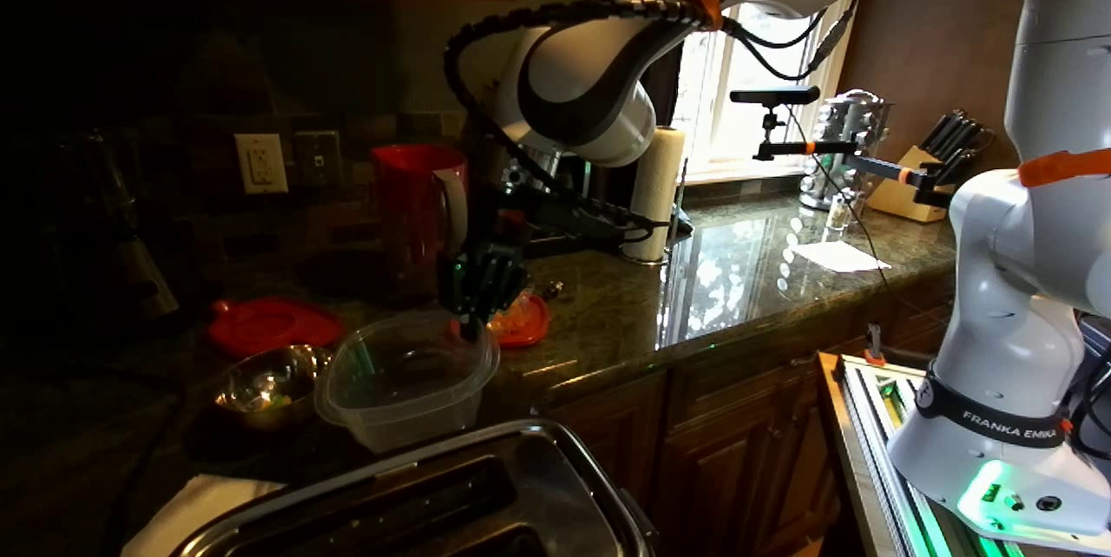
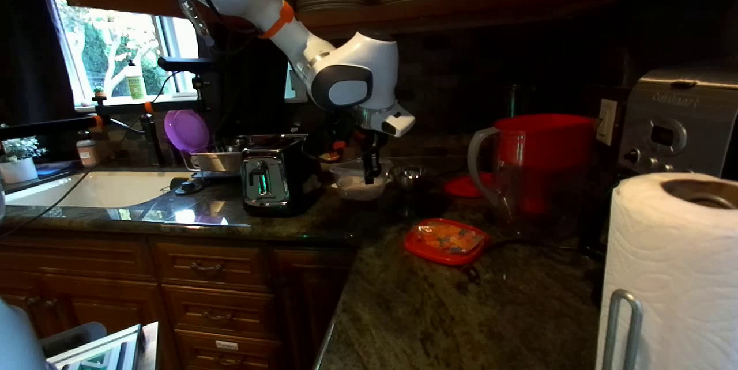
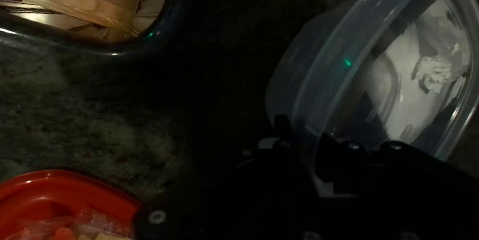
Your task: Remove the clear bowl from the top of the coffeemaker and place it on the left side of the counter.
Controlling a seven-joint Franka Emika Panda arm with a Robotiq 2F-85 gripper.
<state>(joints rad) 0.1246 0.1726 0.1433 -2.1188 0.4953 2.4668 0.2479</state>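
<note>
The clear bowl [image 1: 399,414] is over the dark counter [image 2: 490,312], between the toaster and the metal bowl. It also shows in an exterior view [image 2: 354,185] and in the wrist view [image 3: 288,79]. My gripper [image 1: 473,327] points down at the bowl's rim, with one finger inside and one outside the wall. In the wrist view my gripper [image 3: 301,139] is closed on that wall. I cannot tell whether the bowl's base touches the counter. A silver Cuisinart machine [image 2: 680,128] stands partly hidden; no carafe shows, so I cannot tell whether it is the coffeemaker.
A chrome toaster [image 1: 451,496] stands close beside the bowl. A metal bowl [image 1: 269,383], a red dish [image 1: 273,327] and a red dish with a bag [image 2: 444,240] lie around it. A red pitcher [image 1: 417,219] and a paper towel roll [image 2: 663,278] stand further off.
</note>
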